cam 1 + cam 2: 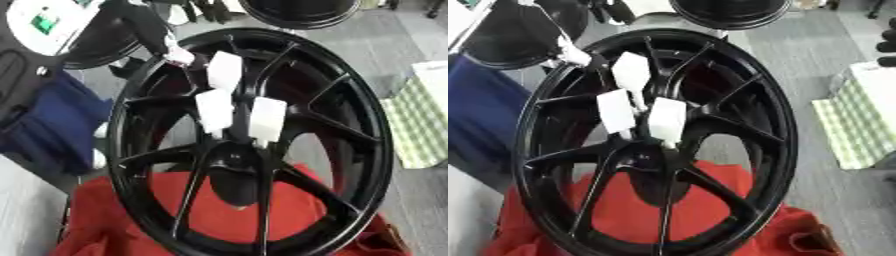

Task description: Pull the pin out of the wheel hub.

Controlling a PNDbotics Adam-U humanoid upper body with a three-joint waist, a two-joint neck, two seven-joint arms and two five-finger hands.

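A black wheel (354, 125) stands on edge on a red cloth (227, 220), which shows through the spokes and around the rim at 6 o'clock. The cloth runs off the bottom edge, so how the wheel is propped cannot be seen.

The left hand (216, 107) comes in from 11 o'clock of the wheel and stops near the rim, well short of the hub (234, 157) at the centre. It is black against black, so only its white tip stands out (the three white blocks clustered just above the hub are separate things). The lowest blocks end close over the hub. I cannot tell whether the hand is clenched, released or grasping something.

The pin cannot be made out. The hub is a dark blur, partly covered by the white blocks, and nothing else there reads as a separate part.

A second black wheel (728, 12) is cut off at 12 o'clock. A green checked cloth (420, 125) lies at 3 o'clock, and something blue (52, 125) sits at 9 o'clock.
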